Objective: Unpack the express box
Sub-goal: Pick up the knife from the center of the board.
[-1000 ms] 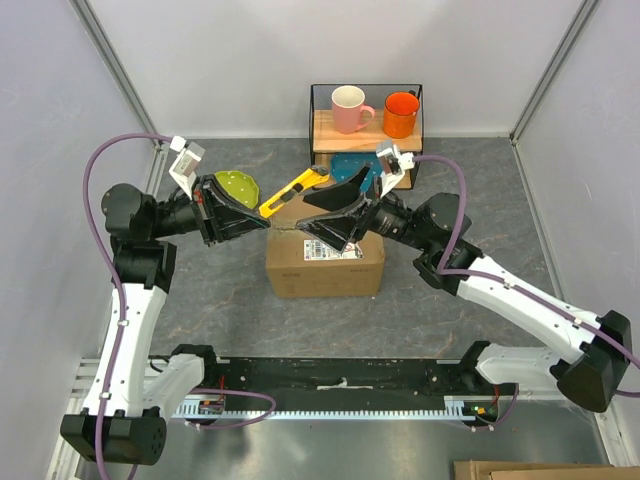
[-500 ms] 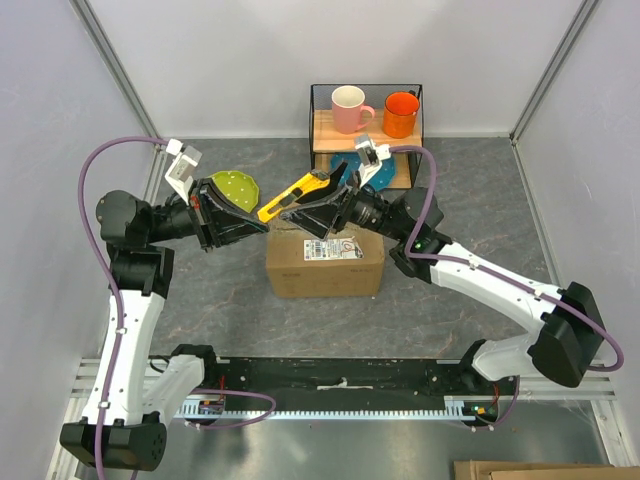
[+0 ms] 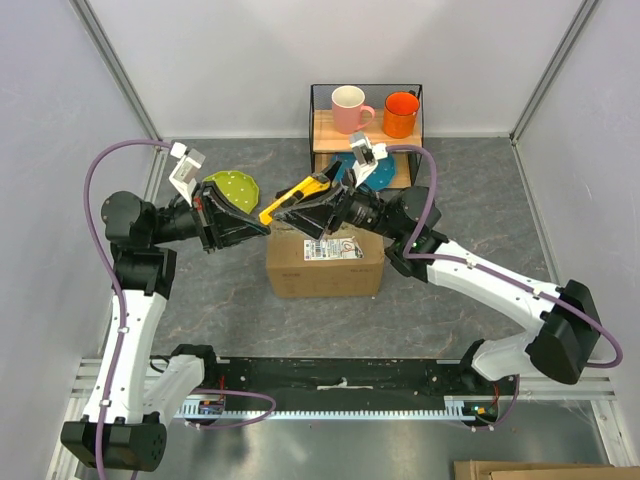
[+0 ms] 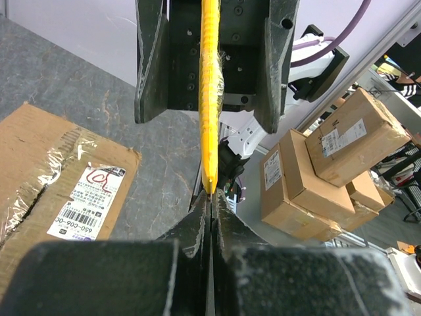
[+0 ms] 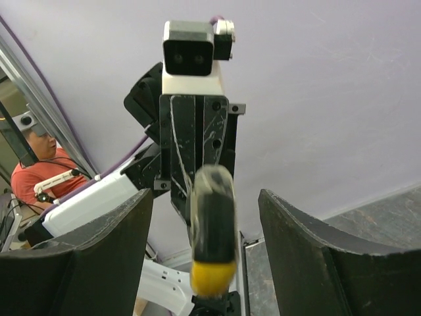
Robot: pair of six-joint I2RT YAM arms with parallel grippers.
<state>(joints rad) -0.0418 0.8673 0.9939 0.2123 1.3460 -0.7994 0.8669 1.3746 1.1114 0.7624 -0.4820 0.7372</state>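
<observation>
Brown corrugated cardboard express box (image 3: 325,268) at mid-table on the grey marbled tabletop (image 3: 220,300), right below the two meeting grippers, with taped seam shut and white label scribbled on in red (image 3: 330,248) facing up. Hidden along its far edge in the overhead view by the black gripper bodies. Cut off by the frame in the left wrist view, with only two corners of the box (image 4: 29,148), crinkled clear tape and the label on show. Above it, held aloft, a yellow utility knife (image 3: 297,193) slanting up toward the far wall; no telling about the blade, and from the right wrist only a blurred end-on view of the knife (image 5: 212,217). At the lower tip of the knife, the left gripper (image 3: 264,227) pressed together and pinching it, with fingers (image 4: 184,237) down to a hairline slit. Around the shaft, the right gripper (image 3: 283,213) spread wide, with fingers (image 5: 99,257) well off either side and touching nothing visible. Behind the left gripper, a lime-green dotted plate (image 3: 235,187), partly covered. By the far wall, a wooden shelf (image 3: 322,128) in a black wire frame, carrying a pink mug (image 3: 348,108) and an orange mug (image 3: 400,114); beneath it a blue plate (image 3: 386,173), mostly hidden behind the right wrist. Off the table, blurred: stacked cardboard cartons (image 4: 309,178) in the left wrist view and a person in a red shirt (image 5: 43,168) at the edge of the right wrist view. At the overhead view's bottom right corner, a flat plain cardboard piece (image 3: 540,470), cut off.
</observation>
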